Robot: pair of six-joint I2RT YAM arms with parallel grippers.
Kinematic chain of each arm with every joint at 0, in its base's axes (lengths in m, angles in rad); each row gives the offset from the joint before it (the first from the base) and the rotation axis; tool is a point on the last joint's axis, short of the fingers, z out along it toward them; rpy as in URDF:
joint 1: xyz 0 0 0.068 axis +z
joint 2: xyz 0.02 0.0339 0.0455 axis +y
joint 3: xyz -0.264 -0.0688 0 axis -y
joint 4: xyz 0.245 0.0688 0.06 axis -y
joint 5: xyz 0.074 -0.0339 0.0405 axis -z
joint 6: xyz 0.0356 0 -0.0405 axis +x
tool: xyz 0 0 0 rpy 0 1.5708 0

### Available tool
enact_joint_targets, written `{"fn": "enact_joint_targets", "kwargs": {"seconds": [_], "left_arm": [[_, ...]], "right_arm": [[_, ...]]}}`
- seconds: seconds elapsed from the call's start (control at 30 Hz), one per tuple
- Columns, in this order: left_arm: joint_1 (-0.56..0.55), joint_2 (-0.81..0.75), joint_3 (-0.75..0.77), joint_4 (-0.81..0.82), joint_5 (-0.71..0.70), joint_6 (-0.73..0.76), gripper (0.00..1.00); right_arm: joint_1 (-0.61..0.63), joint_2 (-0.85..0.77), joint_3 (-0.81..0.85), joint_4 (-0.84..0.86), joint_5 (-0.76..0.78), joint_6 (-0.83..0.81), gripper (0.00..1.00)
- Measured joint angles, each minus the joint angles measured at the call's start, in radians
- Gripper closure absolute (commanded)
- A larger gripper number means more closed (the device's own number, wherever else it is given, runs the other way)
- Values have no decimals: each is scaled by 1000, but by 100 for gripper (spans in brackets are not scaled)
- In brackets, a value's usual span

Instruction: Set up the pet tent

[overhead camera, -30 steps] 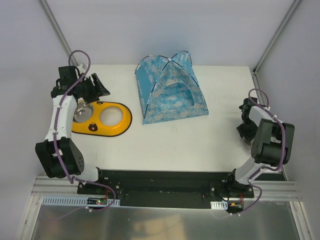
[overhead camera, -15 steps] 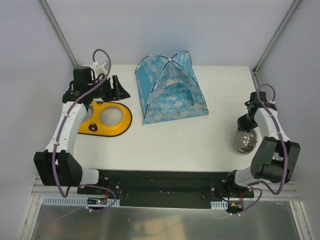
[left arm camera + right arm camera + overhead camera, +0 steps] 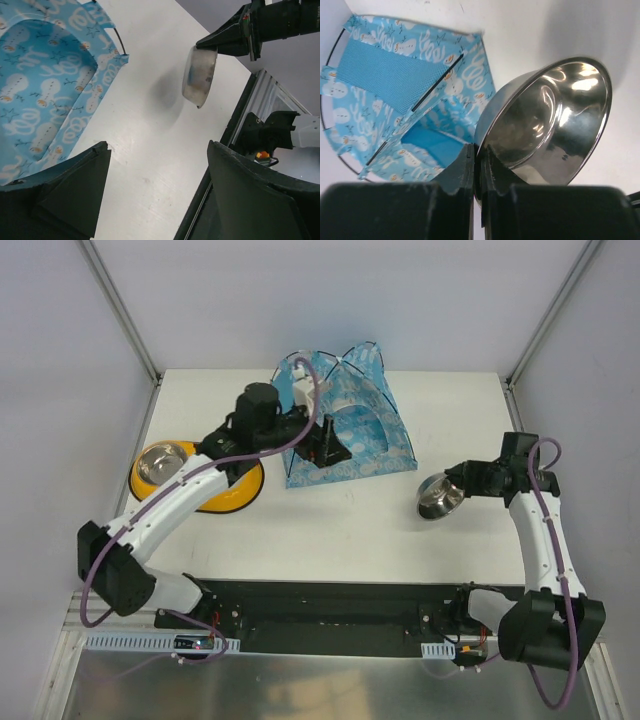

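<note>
Hovering by pet tent (image 3: 368, 432), left gripper (image 3: 325, 447) spread; right gripper (image 3: 470, 479) pinching bowl (image 3: 437, 498).

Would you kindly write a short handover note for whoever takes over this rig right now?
Left gripper: open, empty, at the pet tent's entrance.
Right gripper: shut on a steel bowl's rim, bowl tilted, off the table.
Done: tent stands domed at far middle; yellow double bowl left of it holds a second steel bowl.
Left: probably seating the held bowl.
</note>
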Motion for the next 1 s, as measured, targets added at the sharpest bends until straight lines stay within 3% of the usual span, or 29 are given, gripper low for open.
{"fn": "enact_joint_targets", "kwargs": {"seconds": [0.33, 0.53, 0.63, 0.7, 0.8, 0.93, 1.0], "left_arm": [[-241, 328, 165, 30, -157, 67, 19], [-298, 389, 206, 42, -194, 101, 19], [-313, 407, 219, 60, -227, 113, 23], [-325, 422, 224, 67, -259, 122, 30], [-332, 451, 241, 60, -310, 130, 49], [-357, 475, 269, 35, -356, 151, 100], [-364, 491, 273, 10, -385, 170, 100]], "right_arm": [[118, -165, -129, 121, -51, 440, 100], [159, -205, -177, 206, -59, 640, 100], [179, -206, -178, 230, -61, 660, 100], [189, -206, -180, 255, -68, 660, 100], [198, -206, -186, 286, -76, 660, 100], [196, -206, -192, 302, -73, 660, 100], [200, -211, -192, 315, -92, 660, 94]]}}
